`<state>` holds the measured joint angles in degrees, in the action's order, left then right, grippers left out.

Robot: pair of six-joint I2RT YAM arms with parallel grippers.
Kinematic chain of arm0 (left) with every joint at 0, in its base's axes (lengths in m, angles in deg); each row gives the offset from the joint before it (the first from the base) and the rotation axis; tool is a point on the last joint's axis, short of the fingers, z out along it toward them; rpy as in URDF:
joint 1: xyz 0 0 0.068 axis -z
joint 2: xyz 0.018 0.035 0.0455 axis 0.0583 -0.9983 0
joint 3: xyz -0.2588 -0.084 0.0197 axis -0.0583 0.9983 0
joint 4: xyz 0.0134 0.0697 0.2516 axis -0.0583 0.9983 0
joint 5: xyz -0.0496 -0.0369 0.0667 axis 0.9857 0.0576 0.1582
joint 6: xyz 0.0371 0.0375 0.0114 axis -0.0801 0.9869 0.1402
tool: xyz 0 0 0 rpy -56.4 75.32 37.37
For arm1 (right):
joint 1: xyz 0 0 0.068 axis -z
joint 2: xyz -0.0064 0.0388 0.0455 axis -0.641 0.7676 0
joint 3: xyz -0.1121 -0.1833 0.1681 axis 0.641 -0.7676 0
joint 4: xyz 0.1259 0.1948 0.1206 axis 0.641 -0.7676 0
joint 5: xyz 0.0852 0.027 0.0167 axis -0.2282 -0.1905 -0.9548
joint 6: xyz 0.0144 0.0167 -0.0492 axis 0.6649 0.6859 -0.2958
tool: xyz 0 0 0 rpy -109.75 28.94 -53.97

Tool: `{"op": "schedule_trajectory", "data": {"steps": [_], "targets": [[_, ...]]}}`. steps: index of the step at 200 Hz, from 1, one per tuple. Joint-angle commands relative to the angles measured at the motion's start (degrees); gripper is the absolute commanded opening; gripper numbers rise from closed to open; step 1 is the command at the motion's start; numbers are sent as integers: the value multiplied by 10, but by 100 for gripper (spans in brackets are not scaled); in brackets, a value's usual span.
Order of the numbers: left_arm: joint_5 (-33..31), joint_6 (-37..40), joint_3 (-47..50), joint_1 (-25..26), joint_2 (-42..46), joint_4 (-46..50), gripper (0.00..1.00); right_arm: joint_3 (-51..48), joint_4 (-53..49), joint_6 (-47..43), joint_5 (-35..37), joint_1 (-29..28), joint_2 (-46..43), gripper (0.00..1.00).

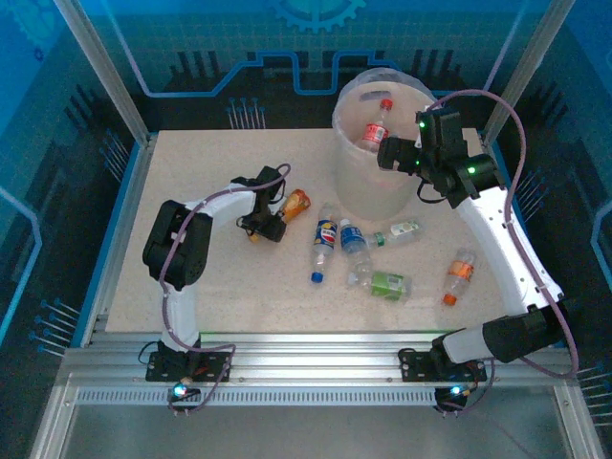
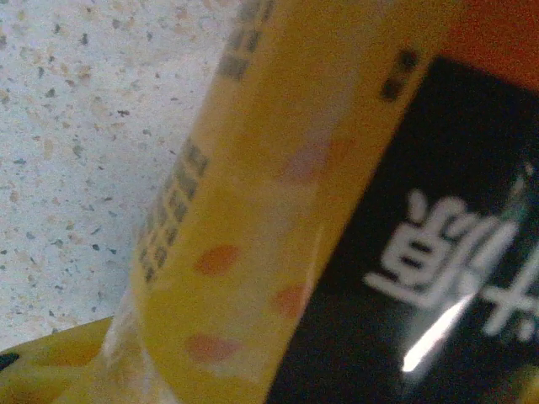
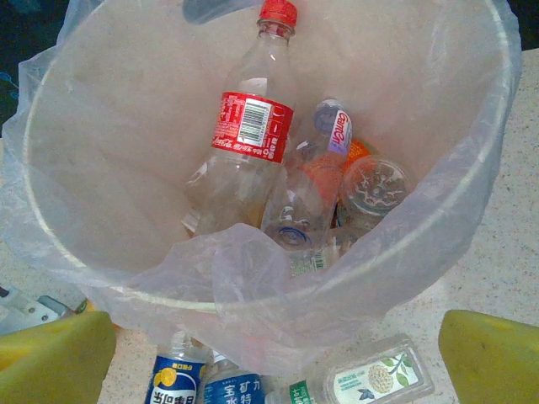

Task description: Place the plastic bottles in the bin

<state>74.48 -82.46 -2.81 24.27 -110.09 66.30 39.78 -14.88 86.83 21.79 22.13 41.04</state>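
Observation:
My left gripper [image 1: 271,226] is down at the neck end of an orange-and-brown plastic bottle [image 1: 295,203] lying on the table. In the left wrist view that bottle's yellow and black label [image 2: 278,210] sits right at the lens, with one yellow finger [image 2: 46,362] beside it; the grip is hidden. My right gripper [image 1: 392,153] hangs open over the bin [image 1: 363,182], its jaws [image 3: 274,353] holding nothing. Inside the lined bin [image 3: 101,168] a red-labelled bottle [image 3: 253,126] leans on several others. More bottles lie on the table: two blue-labelled ones [image 1: 325,239] [image 1: 354,237], a white-labelled one [image 1: 400,231], a green one [image 1: 382,283] and an orange one [image 1: 459,275].
The bin's plastic liner [image 3: 253,278] drapes over the near rim. Just outside the bin's base lie the blue-labelled bottles [image 3: 178,383] and the white-labelled flat bottle [image 3: 370,379]. Bare speckled tabletop [image 1: 191,163] stretches across the far left.

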Motion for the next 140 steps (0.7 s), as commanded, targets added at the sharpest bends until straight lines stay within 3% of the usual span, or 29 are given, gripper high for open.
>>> {"op": "schedule_trajectory", "data": {"steps": [1, 70, 140], "targets": [[25, -12, 14, -1, -4, -2, 55, -1, 11, 7, -7, -7, 3, 100], [60, -51, 64, -1, 91, -36, 51, -14, 25, 12, -59, -7, -10, 100], [158, -143, 143, -1, 296, -124, 46, -59, 95, 18, -209, -17, -49, 100]]}}
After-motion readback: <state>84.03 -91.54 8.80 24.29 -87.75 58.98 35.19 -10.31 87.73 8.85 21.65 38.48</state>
